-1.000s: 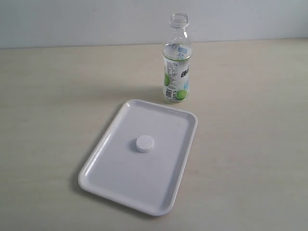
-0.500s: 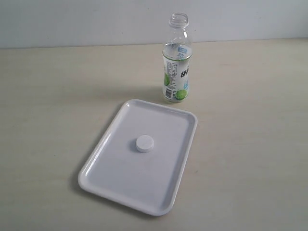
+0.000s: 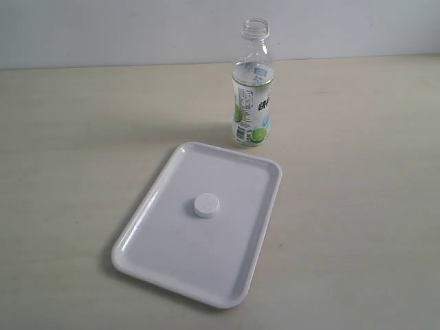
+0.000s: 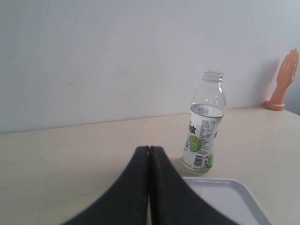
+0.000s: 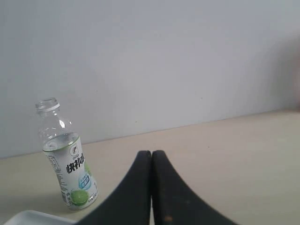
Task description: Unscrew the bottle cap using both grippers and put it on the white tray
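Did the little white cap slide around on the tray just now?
No. The bottle cap sits in the same spot near the middle of the white tray as before.

Tray [image 3: 180, 256] is smooth glossy white plastic with sheen along the rim; cap [image 3: 207, 205] is white plastic with a duller top, its sides too small to read. Bottle [image 3: 255, 51] is clear shiny plastic with a glossy printed label [image 3: 253, 110], and the table [image 3: 357, 206] is pale and matt with faint wood-like streaks. Left gripper [image 4: 149, 150] and right gripper [image 5: 151, 153] look smooth matt black, plastic or rubber, can't tell which; the wall [image 3: 137, 27] is plain matt.
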Robot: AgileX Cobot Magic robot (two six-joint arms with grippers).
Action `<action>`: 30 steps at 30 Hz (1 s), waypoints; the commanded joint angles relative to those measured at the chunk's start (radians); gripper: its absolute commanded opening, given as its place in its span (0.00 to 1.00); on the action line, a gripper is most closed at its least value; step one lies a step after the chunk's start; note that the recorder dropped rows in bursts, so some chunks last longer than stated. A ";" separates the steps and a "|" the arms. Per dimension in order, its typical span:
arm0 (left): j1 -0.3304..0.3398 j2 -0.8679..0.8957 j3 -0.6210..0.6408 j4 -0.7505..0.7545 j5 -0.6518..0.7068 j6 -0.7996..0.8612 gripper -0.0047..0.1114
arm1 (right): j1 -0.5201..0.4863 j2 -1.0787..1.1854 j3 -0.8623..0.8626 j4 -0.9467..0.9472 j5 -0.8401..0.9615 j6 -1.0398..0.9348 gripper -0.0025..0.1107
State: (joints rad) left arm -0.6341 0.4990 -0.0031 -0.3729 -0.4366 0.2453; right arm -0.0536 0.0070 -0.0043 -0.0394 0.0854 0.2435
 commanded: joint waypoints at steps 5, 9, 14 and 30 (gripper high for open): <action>0.116 -0.102 0.003 0.021 0.065 0.066 0.04 | -0.007 -0.007 0.004 0.007 -0.004 -0.002 0.02; 0.233 -0.268 0.003 0.125 0.274 0.072 0.04 | -0.007 -0.007 0.004 0.007 -0.004 -0.002 0.02; 0.326 -0.449 0.003 0.186 0.413 0.086 0.04 | -0.007 -0.007 0.004 0.007 -0.004 -0.002 0.02; 0.425 -0.489 0.003 0.177 0.465 0.089 0.04 | -0.007 -0.007 0.004 0.007 -0.004 -0.004 0.02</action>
State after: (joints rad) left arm -0.2107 0.0080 -0.0031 -0.1975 0.0281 0.3325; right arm -0.0536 0.0070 -0.0043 -0.0326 0.0870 0.2435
